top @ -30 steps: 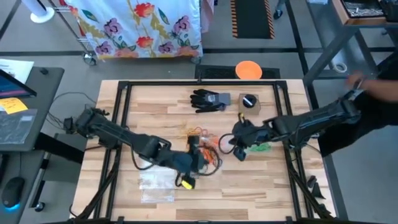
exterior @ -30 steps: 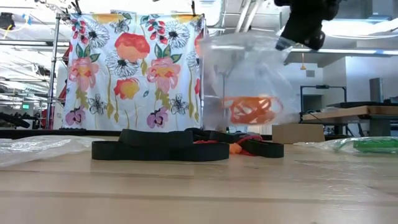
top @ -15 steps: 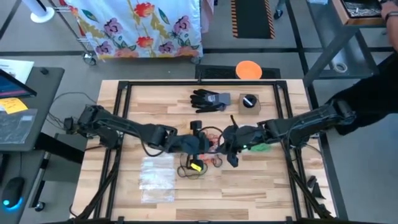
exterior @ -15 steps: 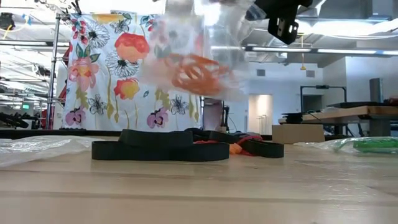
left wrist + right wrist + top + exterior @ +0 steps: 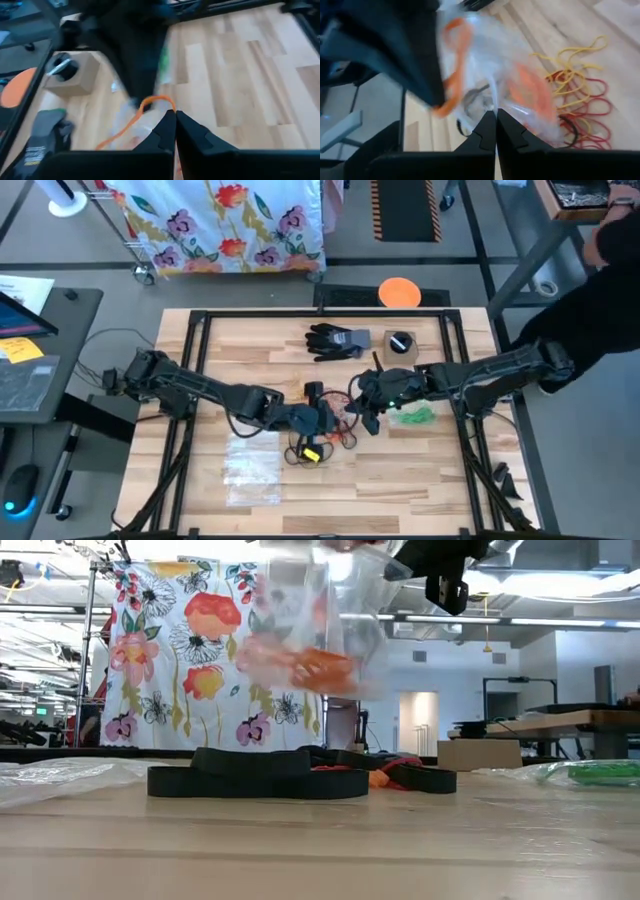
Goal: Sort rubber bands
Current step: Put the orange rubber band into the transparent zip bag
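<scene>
We hold a clear bag [image 5: 310, 630] up off the table [image 5: 420, 480] with our right arm, and we judge this is so the orange bands [image 5: 325, 668] sorted into it stay gathered at its bottom while the rest wait below.

Our left arm reaches from the table's left edge toward the middle, stretched long and low; its left end effector [image 5: 318, 418] has its fingers pressed together, apparently pinching only an orange band [image 5: 150, 107].

The loose bands [image 5: 335, 430], red, yellow, orange and black, lie on the table at the middle, just under the bag.

Our right arm comes in from the right edge, and the right end effector [image 5: 368, 412] is pressed together on the bag. Green bands [image 5: 415, 417] sit in another bag just right of it.
</scene>
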`<state>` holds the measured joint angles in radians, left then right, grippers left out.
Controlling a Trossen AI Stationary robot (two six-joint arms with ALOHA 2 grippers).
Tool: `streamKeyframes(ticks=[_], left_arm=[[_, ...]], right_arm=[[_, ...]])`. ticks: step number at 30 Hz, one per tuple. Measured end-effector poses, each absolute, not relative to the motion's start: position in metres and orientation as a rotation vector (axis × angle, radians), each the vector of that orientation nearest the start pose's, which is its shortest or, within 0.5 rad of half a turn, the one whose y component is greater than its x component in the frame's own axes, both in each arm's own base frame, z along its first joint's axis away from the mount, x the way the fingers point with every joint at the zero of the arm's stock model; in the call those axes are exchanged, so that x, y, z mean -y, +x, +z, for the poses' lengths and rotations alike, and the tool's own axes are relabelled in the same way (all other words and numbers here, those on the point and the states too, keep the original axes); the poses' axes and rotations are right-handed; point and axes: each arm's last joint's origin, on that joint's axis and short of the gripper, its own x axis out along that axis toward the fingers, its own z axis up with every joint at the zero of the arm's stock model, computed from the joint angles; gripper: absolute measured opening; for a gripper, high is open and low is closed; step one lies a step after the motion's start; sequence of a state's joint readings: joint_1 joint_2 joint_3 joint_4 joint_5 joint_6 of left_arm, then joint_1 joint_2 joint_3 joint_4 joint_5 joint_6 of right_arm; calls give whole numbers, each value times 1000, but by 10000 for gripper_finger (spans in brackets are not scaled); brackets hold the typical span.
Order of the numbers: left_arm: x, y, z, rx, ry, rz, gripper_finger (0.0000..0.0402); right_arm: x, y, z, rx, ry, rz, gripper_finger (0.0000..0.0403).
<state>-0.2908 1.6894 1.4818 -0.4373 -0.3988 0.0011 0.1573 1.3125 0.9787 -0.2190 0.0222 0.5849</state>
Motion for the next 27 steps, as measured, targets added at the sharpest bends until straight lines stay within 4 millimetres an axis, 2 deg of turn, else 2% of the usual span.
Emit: streamKeyframes(ticks=[7, 15, 23, 27], left_arm=[[87, 369, 317, -613, 180, 125, 0], [84, 366, 311, -704, 35, -1, 0], [70, 367, 308, -741, -44, 55, 0], [68, 367, 308, -740, -53, 62, 23]], right_arm=[[-56, 282, 285, -572, 510, 25, 0], [-51, 283, 286, -545, 495, -25, 0], [-51, 283, 286, -547, 496, -22, 0], [-51, 282, 286, -560, 502, -10, 0]])
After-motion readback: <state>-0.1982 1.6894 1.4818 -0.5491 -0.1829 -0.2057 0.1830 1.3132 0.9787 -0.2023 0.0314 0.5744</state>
